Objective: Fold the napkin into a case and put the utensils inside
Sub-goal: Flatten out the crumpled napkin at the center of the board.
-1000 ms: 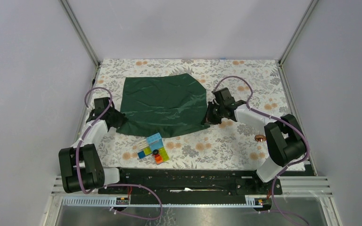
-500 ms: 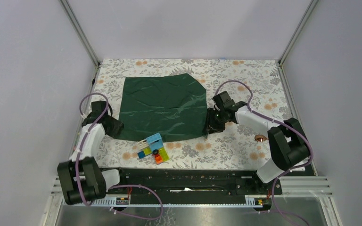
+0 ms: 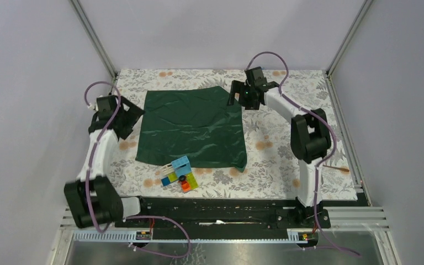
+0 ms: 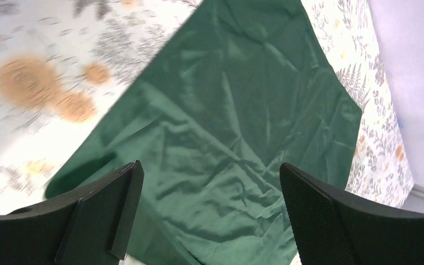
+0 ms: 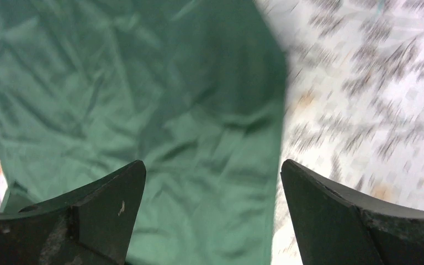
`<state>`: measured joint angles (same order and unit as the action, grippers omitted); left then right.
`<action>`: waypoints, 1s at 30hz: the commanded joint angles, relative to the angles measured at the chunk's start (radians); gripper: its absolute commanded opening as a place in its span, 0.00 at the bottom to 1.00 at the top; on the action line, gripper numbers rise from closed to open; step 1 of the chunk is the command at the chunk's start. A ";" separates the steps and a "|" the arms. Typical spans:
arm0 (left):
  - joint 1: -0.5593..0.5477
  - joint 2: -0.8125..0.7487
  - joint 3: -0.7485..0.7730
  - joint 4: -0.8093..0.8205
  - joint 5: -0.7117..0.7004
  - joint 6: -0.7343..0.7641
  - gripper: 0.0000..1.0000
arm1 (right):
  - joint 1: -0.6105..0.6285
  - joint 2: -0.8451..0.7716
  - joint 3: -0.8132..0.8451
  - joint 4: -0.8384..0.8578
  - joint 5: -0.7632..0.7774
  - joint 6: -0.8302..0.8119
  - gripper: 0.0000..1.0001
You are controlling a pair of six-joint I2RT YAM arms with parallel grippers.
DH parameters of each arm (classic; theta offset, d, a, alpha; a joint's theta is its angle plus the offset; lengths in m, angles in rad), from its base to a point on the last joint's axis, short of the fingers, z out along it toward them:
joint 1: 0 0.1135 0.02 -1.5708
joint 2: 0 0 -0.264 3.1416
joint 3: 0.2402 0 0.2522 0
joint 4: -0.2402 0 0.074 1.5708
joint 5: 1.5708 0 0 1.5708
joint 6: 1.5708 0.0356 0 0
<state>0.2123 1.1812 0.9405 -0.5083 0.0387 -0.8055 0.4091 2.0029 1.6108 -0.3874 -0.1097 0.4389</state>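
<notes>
Table covering (image 3: 279, 157): a pale floral cloth that spreads over the whole work surface, with grey walls on three sides.
Napkin (image 3: 190, 127): dark green and shiny. It lies open and flat as one wrinkled layer, left of the table's middle. Its far right corner looks cut off at a slant and its near right corner curls a little. No fold or pocket shows in it.
Left arm (image 3: 100, 157): reaches up along the table's left edge, with its wrist beside the napkin's far left corner.
Right arm (image 3: 303, 132): stretches toward the far side, with its wrist just off the napkin's far right corner.
Left gripper (image 4: 210, 182): jaws spread wide with nothing between them. It hangs by the napkin's left edge, and its wrist view shows green cloth and floral covering below.
Right gripper (image 5: 212, 176): jaws spread wide and pinching nothing. In its wrist view the napkin's edge runs beneath the gap, with blurred floral covering to one side.
Plastic blocks (image 3: 179, 174): a small colourful cluster at the napkin's near edge. The light blue one touches or overlaps the cloth.
Utensil (image 3: 339, 168): a thin brownish handle shows on the covering near the right edge, well apart from the napkin. One end is hidden behind the right arm.
</notes>
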 commanded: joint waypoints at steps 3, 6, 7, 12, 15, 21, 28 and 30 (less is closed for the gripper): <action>-0.004 0.342 0.215 0.193 0.298 0.097 0.99 | -0.164 0.245 0.237 -0.007 -0.263 -0.027 1.00; -0.007 0.492 0.291 0.193 0.338 0.094 0.99 | -0.201 0.308 0.277 0.007 -0.384 0.003 0.97; -0.007 0.540 0.306 0.194 0.336 0.087 0.99 | -0.207 0.327 0.276 0.018 -0.414 0.010 0.96; -0.006 0.629 0.314 0.237 0.369 0.017 0.99 | -0.212 0.381 0.213 0.145 -0.597 0.108 0.85; -0.008 0.644 0.318 0.248 0.383 0.006 0.99 | -0.213 0.400 0.157 0.265 -0.645 0.187 0.82; -0.006 0.672 0.334 0.243 0.395 0.006 0.99 | -0.213 0.470 0.179 0.465 -0.715 0.352 0.81; -0.008 0.705 0.374 0.233 0.404 0.007 0.99 | -0.212 0.614 0.312 0.714 -0.771 0.572 0.57; -0.007 0.720 0.392 0.232 0.407 0.002 0.99 | -0.212 0.646 0.354 0.756 -0.763 0.602 0.48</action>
<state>0.2070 1.8858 1.2675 -0.3054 0.4225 -0.7948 0.1890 2.5828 1.8843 0.2047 -0.8577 0.9123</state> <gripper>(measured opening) 0.987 0.551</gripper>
